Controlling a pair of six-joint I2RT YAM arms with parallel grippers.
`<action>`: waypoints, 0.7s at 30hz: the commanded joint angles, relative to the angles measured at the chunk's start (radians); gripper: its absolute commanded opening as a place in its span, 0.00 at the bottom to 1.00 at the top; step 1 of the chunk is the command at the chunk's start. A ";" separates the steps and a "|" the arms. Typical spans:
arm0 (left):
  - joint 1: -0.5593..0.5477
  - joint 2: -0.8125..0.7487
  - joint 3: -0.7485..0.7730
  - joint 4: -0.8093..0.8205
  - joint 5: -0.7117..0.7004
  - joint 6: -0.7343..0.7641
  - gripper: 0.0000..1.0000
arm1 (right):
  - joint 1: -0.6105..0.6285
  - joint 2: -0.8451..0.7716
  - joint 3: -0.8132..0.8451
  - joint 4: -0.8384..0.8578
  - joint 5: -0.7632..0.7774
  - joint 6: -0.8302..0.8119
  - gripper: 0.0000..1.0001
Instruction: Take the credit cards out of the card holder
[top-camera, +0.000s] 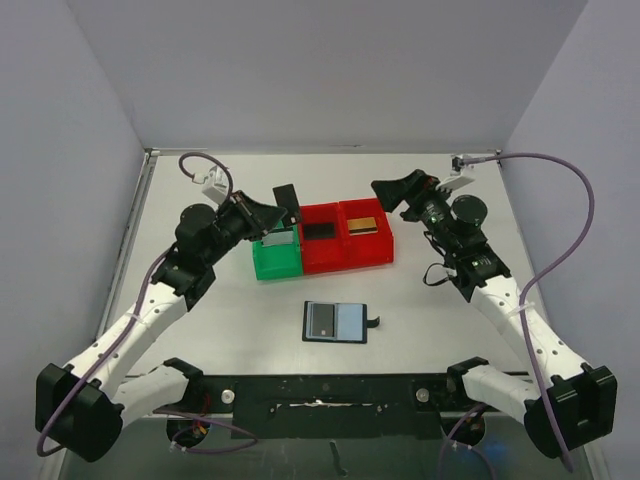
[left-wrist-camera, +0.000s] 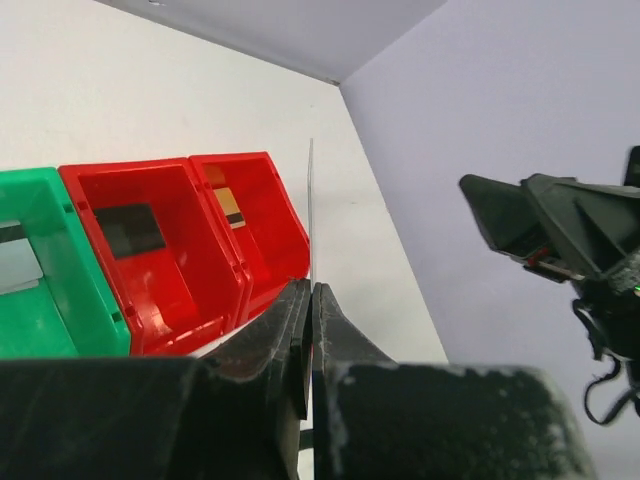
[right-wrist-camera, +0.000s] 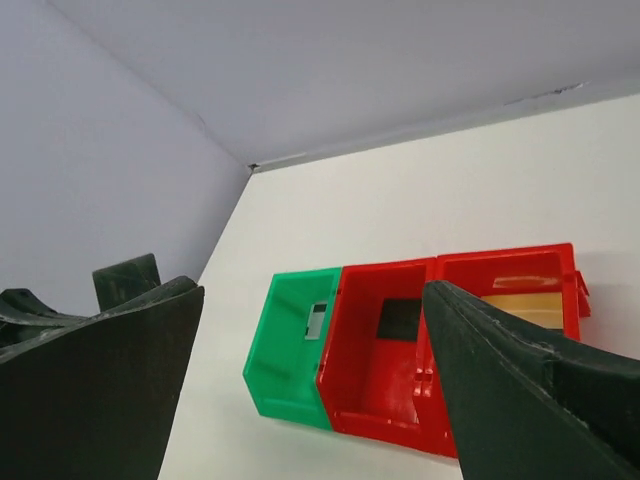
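Plainly, left tool (left-wrist-camera: 310, 300) pinches a dark credit card (top-camera: 287, 196) edge-on — right tool (top-camera: 391, 200) gapes wide near red bins (top-camera: 345, 258).

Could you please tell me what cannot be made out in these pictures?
Face of the held card: left wrist view shows only its edge, in the left hand.
Card holder pockets: too small in top view; outside both wrist views.
Gold card: right wrist view, partly behind the right hand.

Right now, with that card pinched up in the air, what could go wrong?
The left pincer grips the thin card only by its lower edge, so it might slip or twist free. Released from up there, it could land outside the green bin. The open right pincer hovers close by; the arms might bump.
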 joint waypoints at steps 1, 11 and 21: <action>0.034 -0.101 -0.148 0.218 0.101 -0.009 0.00 | -0.055 -0.005 -0.135 0.209 -0.284 0.115 0.96; 0.168 -0.192 -0.284 0.376 0.454 -0.115 0.00 | 0.001 0.067 -0.127 0.187 -0.569 0.075 0.81; 0.170 -0.226 -0.390 0.650 0.598 -0.226 0.00 | 0.181 0.122 -0.061 0.213 -0.581 0.035 0.80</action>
